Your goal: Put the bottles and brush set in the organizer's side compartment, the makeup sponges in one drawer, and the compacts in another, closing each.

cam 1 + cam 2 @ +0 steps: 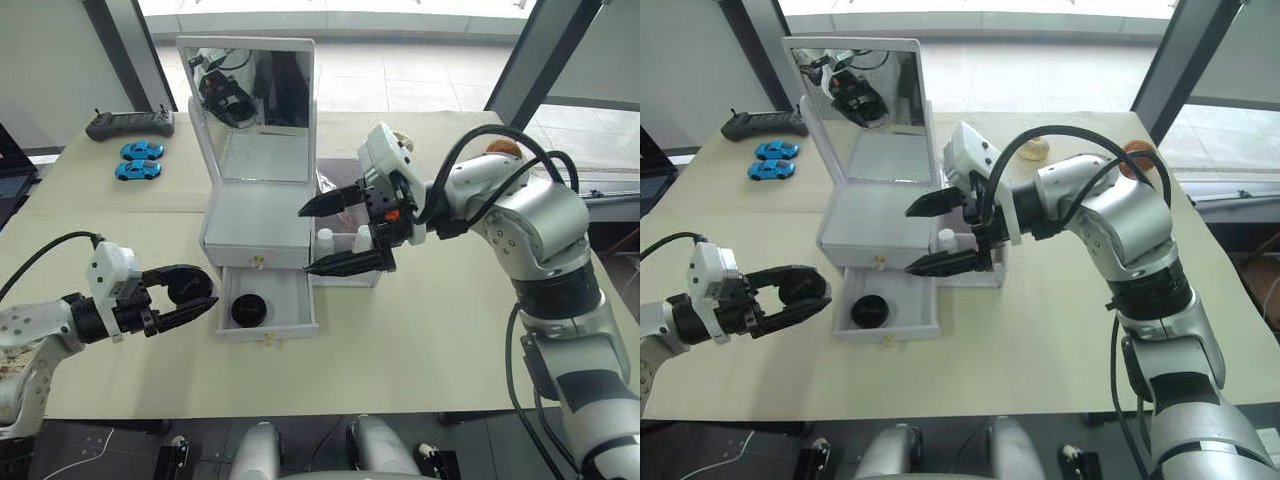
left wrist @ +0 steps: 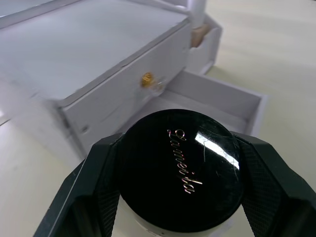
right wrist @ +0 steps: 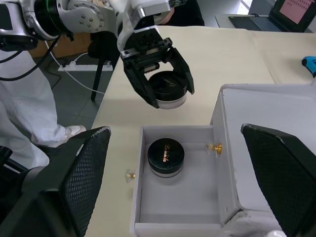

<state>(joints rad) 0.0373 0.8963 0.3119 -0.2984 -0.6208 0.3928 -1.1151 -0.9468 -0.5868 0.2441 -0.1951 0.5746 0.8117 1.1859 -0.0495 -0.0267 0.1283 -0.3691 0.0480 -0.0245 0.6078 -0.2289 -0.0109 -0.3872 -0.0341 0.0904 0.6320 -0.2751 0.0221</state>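
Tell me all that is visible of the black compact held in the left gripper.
The compact is a round, low case with a glossy black lid bearing gold cursive lettering and a pale lower rim. The left gripper clamps it between its two black fingers, lid facing up. It is held above the table, beside the open lower drawer, where a second compact lies.

The left gripper (image 1: 185, 298) is stretched forward and low, its fingers closed around a compact (image 2: 180, 170). The right gripper (image 1: 335, 233) hangs higher, fingers spread wide.
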